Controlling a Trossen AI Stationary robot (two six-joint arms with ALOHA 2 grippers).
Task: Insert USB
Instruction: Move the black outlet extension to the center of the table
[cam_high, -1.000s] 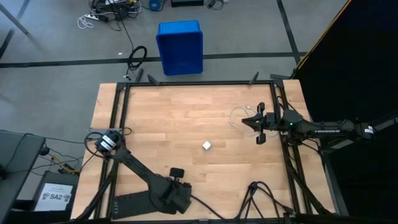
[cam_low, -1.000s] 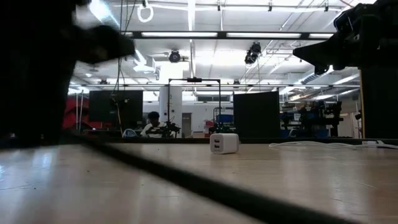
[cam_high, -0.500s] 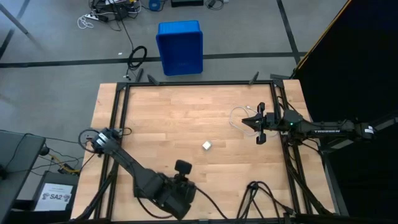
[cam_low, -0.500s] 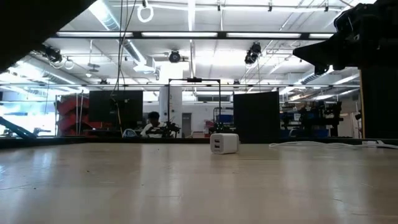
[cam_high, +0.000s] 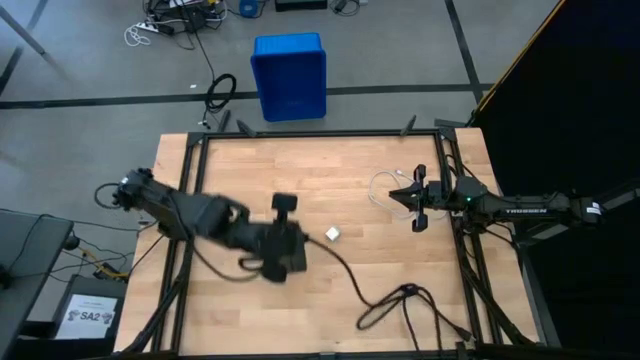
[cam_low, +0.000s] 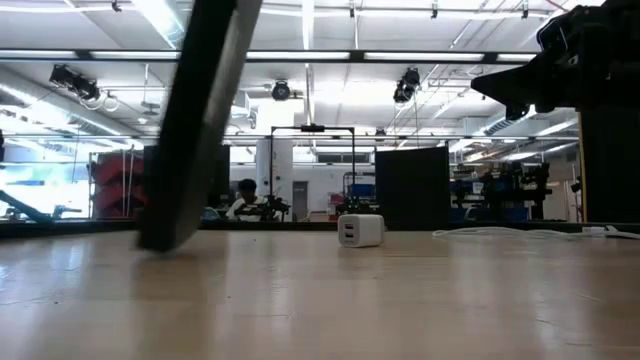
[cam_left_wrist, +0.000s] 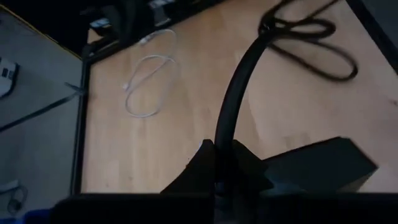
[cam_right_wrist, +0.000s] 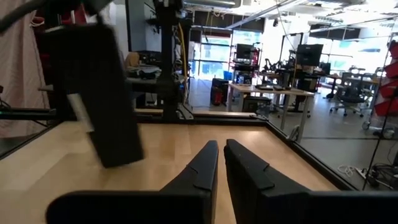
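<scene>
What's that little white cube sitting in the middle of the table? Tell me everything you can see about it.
The white cube looks like a small plastic charger block. It rests alone on the wooden table, near its middle. In the low view, two small slots show on one face. Nothing is plugged in and nothing touches it. The left arm's black block is close beside it.

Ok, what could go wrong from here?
The left gripper, shut on the cord of the black power strip, holds it close beside the white charger and could knock it. Its black cord trails across the table and could snag the USB cable lying by the shut right gripper.
</scene>
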